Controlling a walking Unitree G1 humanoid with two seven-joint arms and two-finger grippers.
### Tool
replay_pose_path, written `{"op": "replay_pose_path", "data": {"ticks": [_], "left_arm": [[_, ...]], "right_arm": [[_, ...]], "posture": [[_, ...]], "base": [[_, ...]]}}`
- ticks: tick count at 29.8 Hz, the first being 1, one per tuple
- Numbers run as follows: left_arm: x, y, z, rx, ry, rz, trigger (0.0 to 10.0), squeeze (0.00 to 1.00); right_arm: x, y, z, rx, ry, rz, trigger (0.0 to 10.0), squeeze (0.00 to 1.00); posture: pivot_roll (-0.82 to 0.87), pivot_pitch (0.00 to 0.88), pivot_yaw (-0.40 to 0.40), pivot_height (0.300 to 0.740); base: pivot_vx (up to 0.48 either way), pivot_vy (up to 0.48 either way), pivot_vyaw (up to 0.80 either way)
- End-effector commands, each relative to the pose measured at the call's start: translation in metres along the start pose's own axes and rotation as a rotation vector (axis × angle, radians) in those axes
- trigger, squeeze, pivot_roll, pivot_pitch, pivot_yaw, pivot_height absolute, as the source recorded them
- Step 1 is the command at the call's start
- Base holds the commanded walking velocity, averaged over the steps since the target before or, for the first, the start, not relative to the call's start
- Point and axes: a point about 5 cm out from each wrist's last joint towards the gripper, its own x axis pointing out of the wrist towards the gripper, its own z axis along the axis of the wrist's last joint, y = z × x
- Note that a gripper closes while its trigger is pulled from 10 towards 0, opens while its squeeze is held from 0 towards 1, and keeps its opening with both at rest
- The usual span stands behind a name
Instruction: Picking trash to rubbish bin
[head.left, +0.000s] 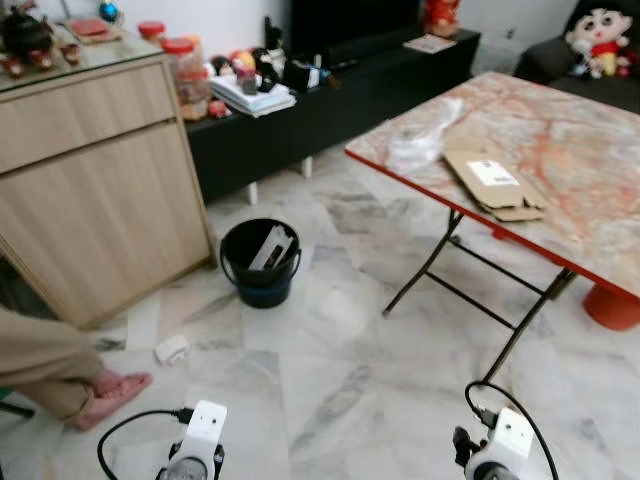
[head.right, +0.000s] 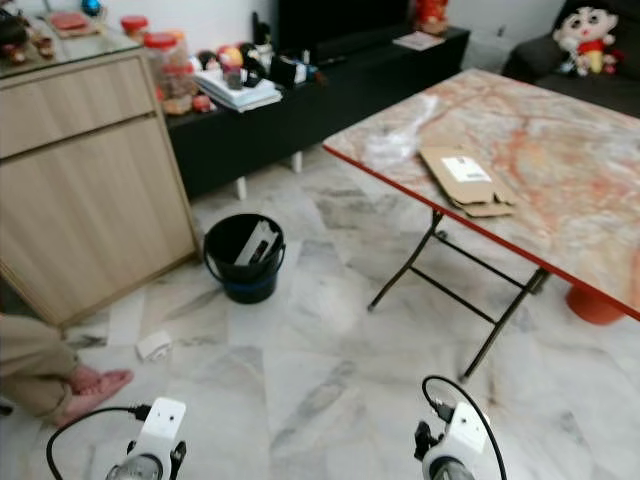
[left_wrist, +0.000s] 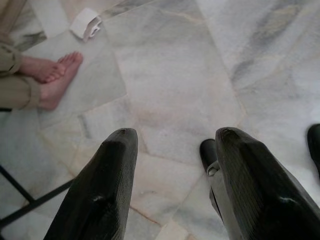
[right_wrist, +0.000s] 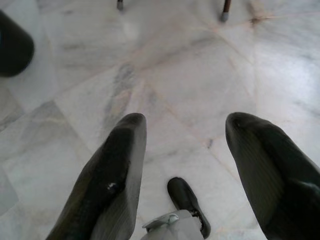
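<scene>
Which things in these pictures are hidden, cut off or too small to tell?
- Bin, eye views: something pale leans inside; its rim hides the rest.
- White scrap on the floor: too small to identify.
- Person: cut off by the left edge; a leg and foot show.
- Label on the flat cardboard: print too small to read.
- Orange thing under the table: mostly hidden by the tabletop.

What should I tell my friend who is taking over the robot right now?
Left gripper: open, holding nothing, hanging well above the marble floor.
Right gripper: open, holding nothing, also well above the floor.
Rubbish bin: black bucket beside the wooden cabinet, already with some trash in it.
Left to pick: the small white scrap on the floor near a person's foot; the flattened cardboard box and clear plastic wrap on the folding table.
Nothing is in hand yet.
</scene>
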Motion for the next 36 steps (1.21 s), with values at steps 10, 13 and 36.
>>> {"op": "replay_pose_path", "data": {"ticks": [10,13,36], "left_arm": [[-0.0012,-0.0007,-0.0063,0.015,0.025,0.012,10.0,0.00],[-0.0012,0.0002,-0.0065,0.038,0.024,0.020,10.0,0.00],[-0.0015,0.0020,-0.0093,0.074,0.039,0.034,10.0,0.00]], "right_arm": [[0.0002,-0.0026,0.0024,-0.020,-0.002,-0.002,10.0,0.00],[0.0001,-0.0024,0.0018,-0.023,-0.001,-0.002,10.0,0.00],[-0.0006,-0.0011,-0.0018,-0.020,0.006,0.000,10.0,0.00]], "posture": [[0.19,0.000,-0.066,0.740],[0.19,0.000,-0.066,0.740],[0.19,0.000,-0.058,0.740]], "base": [[0.000,0.000,-0.76],[0.000,0.000,-0.76],[0.000,-0.166,-0.77]]}}
